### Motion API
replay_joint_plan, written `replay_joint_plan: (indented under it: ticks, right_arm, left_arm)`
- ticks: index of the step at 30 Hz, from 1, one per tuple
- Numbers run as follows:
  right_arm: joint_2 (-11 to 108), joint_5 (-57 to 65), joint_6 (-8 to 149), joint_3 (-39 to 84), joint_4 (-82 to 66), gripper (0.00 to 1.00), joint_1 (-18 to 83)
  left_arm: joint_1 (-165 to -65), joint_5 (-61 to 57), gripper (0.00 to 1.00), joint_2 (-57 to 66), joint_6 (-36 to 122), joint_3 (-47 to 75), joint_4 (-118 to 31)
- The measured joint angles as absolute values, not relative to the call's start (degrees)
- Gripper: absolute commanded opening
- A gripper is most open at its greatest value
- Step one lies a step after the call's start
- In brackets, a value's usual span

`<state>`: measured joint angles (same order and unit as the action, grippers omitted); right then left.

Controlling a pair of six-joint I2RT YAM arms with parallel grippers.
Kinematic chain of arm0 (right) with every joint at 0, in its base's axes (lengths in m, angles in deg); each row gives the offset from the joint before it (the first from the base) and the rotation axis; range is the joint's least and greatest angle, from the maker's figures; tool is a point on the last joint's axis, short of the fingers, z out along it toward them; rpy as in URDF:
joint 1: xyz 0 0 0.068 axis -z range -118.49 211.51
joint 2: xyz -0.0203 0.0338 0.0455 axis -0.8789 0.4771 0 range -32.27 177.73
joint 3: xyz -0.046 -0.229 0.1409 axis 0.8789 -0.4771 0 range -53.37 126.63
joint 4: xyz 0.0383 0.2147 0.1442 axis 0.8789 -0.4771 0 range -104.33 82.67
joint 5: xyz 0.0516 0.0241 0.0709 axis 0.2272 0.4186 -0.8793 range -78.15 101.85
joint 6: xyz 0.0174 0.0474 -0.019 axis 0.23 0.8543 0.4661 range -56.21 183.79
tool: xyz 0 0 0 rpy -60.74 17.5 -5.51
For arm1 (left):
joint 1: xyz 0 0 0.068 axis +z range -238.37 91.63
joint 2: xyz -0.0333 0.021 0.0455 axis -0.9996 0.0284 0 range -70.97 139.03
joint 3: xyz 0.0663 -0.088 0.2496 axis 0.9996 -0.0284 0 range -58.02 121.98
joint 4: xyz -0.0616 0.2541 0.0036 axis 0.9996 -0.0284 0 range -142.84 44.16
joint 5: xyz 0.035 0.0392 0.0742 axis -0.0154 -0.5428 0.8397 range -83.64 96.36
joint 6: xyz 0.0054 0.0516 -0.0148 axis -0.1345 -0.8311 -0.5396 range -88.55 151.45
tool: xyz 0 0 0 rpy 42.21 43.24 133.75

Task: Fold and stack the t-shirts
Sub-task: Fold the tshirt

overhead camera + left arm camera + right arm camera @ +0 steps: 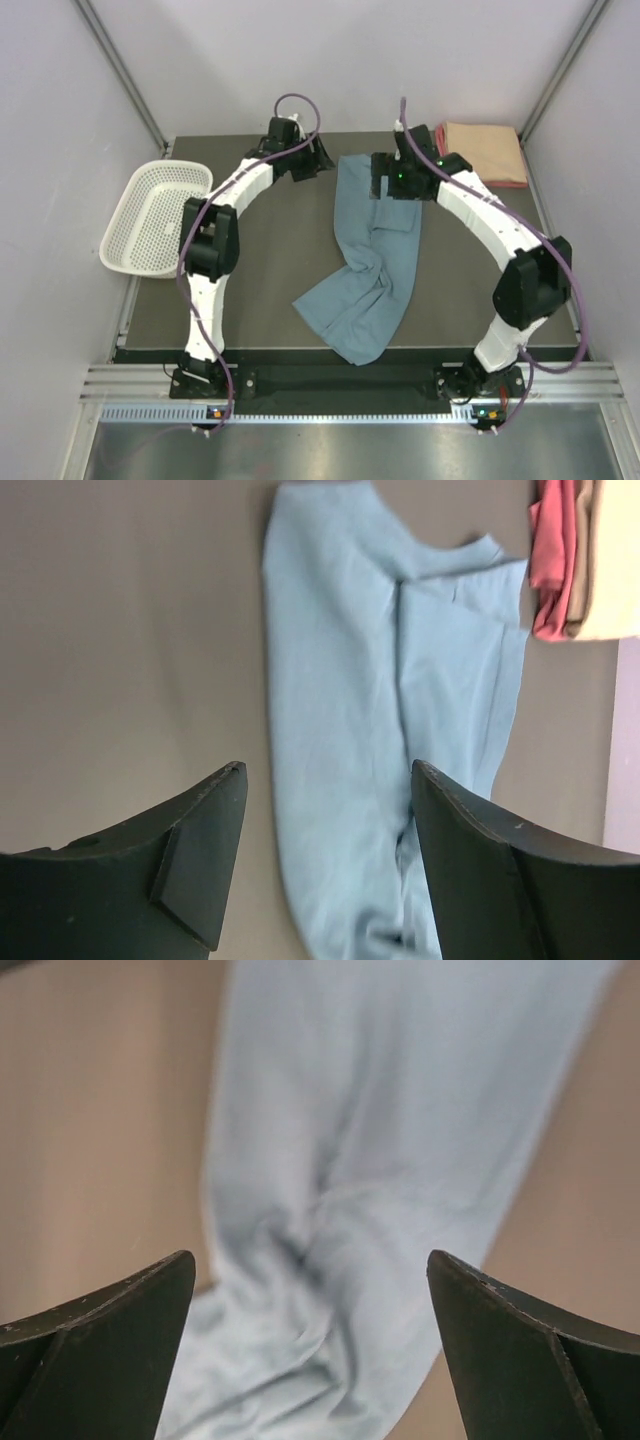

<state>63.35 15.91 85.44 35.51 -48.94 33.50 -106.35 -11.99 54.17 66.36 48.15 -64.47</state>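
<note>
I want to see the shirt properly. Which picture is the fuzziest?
Right wrist: the fuzziest, the blue-grey shirt looks soft and smeary up close; left wrist: sharper, its collar and folds show; top external: clear and evenly lit, with no glare.

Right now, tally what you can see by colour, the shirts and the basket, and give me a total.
Blue-grey t-shirt: 1
Peach t-shirt: 1
Pink-red t-shirt: 1
White basket: 1
Total: 4
</note>
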Motion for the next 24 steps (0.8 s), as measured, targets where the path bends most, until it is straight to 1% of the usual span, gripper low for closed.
replay_joint_plan:
  ticks: [5, 8, 9, 10, 12, 14, 15, 18, 20, 21, 24]
  right_arm:
    - [71.7, 17.1, 85.9, 40.4, -48.5, 1.00, 41.7]
    - [75.2, 16.1, 85.1, 40.4, -47.1, 0.95, 46.4]
    - [76.1, 14.9, 84.6, 40.4, -46.1, 0.90, 48.2]
    - [76.8, 14.1, 84.0, 40.4, -45.1, 0.88, 49.6]
    - [77.9, 12.6, 83.3, 40.4, -43.1, 0.81, 51.8]
    - [79.1, 11.2, 82.9, 40.4, -41.3, 0.78, 53.8]
    - [79.8, 10.4, 82.9, 40.4, -40.2, 0.70, 54.5]
    - [82.3, 7.8, 82.9, 40.5, -37.0, 0.60, 55.3]
    - [84.1, 6.3, 83.2, 40.7, -35.5, 0.59, 55.4]
    - [85.4, 5.6, 83.2, 41.2, -35.1, 0.55, 55.4]
    - [89.1, 4.5, 83.8, 42.5, -33.3, 0.54, 55.5]
  left_arm:
    - [-108.6, -10.7, 0.72, 61.8, 67.3, 54.5, -60.7]
    - [-109.4, -10.7, 0.72, 66.2, 67.3, 57.1, -58.9]
    - [-109.5, -10.7, 0.71, 67.5, 67.4, 57.6, -58.0]
    - [-109.5, -10.6, 0.71, 68.5, 67.4, 57.7, -57.1]
    - [-109.5, -10.4, 0.70, 70.4, 67.6, 58.0, -55.4]
    - [-109.4, -10.2, 0.70, 72.0, 67.9, 58.8, -54.3]
    - [-109.4, -10.2, 0.70, 72.7, 68.0, 59.6, -53.5]
    - [-109.1, -9.6, 0.67, 74.5, 68.9, 62.3, -51.8]
    - [-109.0, -9.6, 0.66, 75.7, 69.6, 63.8, -50.9]
    - [-109.0, -9.6, 0.66, 76.2, 70.2, 64.4, -50.2]
    - [-108.8, -9.6, 0.65, 77.8, 71.4, 65.3, -48.1]
